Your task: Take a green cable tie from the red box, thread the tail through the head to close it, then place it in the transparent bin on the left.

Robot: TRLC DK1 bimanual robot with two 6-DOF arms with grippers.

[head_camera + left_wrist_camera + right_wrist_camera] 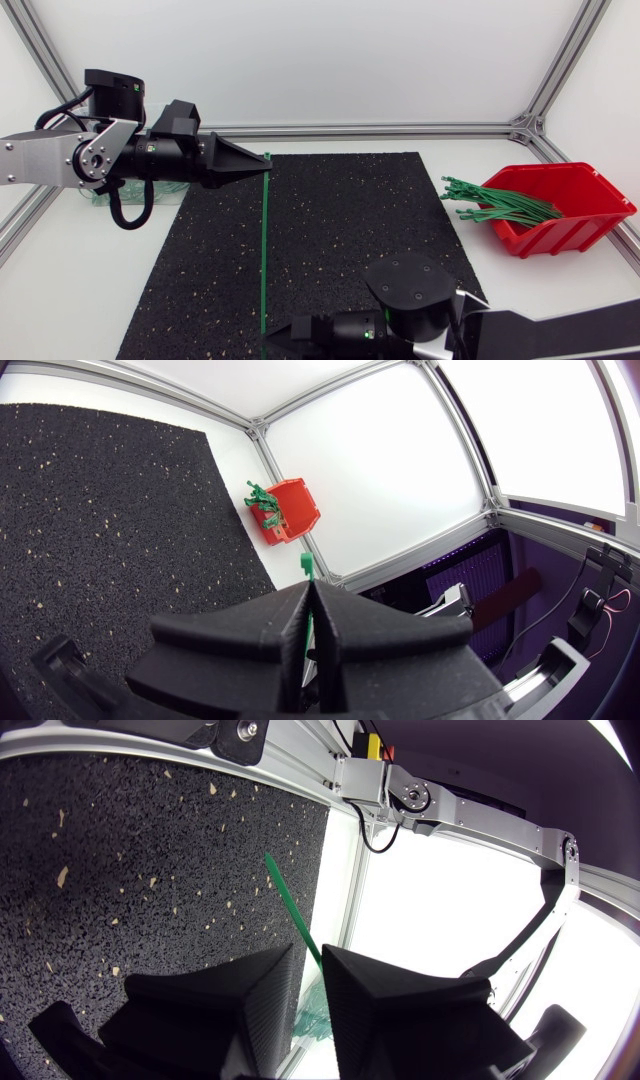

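Threading step: green cable tie (263,250) clamped straight between left jaws and right jaws; next, likely curl tail into head

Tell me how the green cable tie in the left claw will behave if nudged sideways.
Probably springy, not limp: the green cable tie runs dead straight from the left claw across the mat. Likely very light, since it is so thin. A nudge would probably bow it, not snap it.
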